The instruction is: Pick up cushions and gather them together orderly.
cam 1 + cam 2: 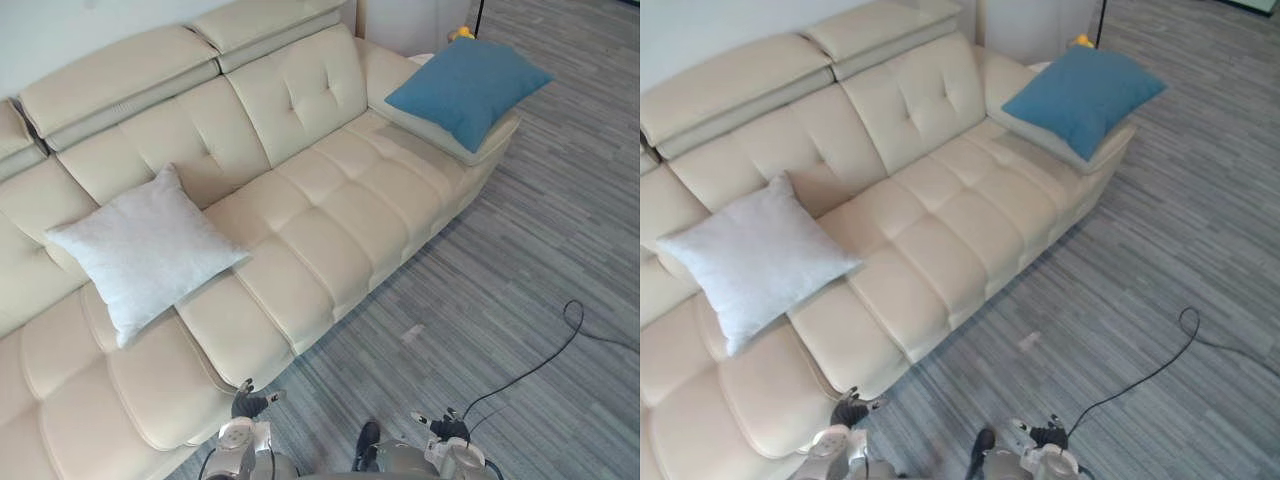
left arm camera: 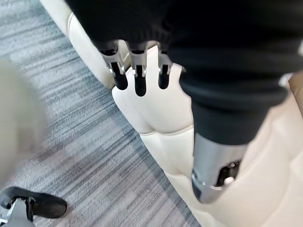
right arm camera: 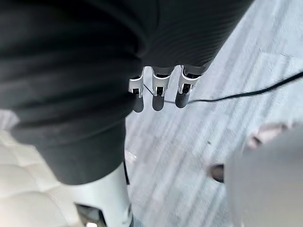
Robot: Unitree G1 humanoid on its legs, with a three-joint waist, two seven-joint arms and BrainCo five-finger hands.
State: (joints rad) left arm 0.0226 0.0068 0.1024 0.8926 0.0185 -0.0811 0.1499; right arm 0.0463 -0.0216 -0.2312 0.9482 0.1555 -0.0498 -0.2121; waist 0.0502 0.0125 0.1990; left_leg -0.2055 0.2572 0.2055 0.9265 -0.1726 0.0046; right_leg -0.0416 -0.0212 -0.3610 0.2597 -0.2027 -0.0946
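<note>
While our left hand (image 2: 139, 81) and right hand (image 3: 159, 94) hang straight-fingered and empty, we count two: white cushion (image 1: 145, 250), blue cushion (image 1: 465, 85).

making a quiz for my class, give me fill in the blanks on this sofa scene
The cushion on the armrest of the sofa is ____. The white cushion leans against the sofa's ____. The left robot hand and right robot hand each hold ____.
Missing: blue; backrest; nothing.
</note>
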